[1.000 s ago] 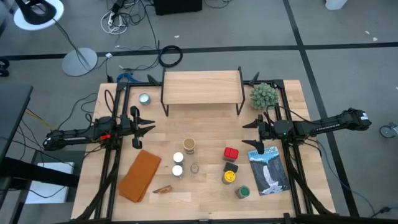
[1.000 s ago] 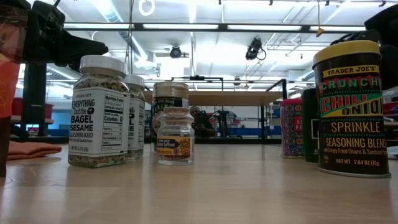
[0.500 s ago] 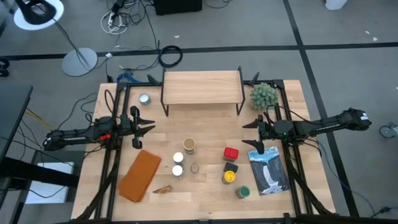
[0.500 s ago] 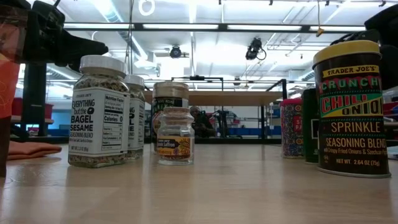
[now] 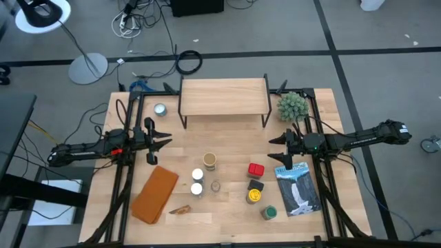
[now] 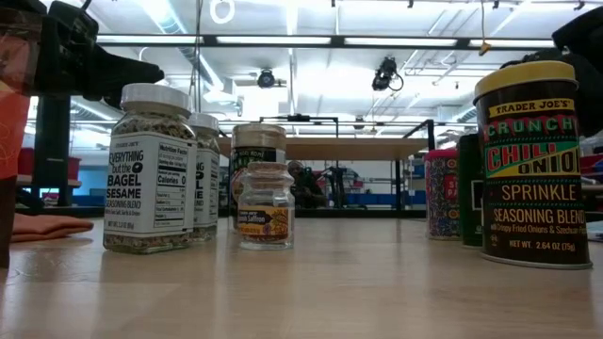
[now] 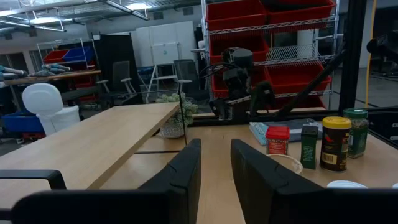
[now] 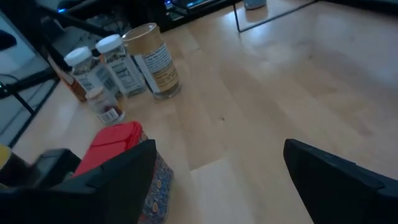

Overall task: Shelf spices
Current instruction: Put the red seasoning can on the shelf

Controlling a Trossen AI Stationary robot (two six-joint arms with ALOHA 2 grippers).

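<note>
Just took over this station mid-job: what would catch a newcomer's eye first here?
The cluster of spice jars standing on the table in front of the empty shelf, none shelved yet. Both arms wait at the sides: the left gripper with fingers narrowly apart, the right gripper with fingers wide, close to the red-topped tin. An orange cloth lies front left.

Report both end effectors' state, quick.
Left end effector: open with a narrow gap, holding nothing.
Right end effector: open wide, holding nothing.
</note>
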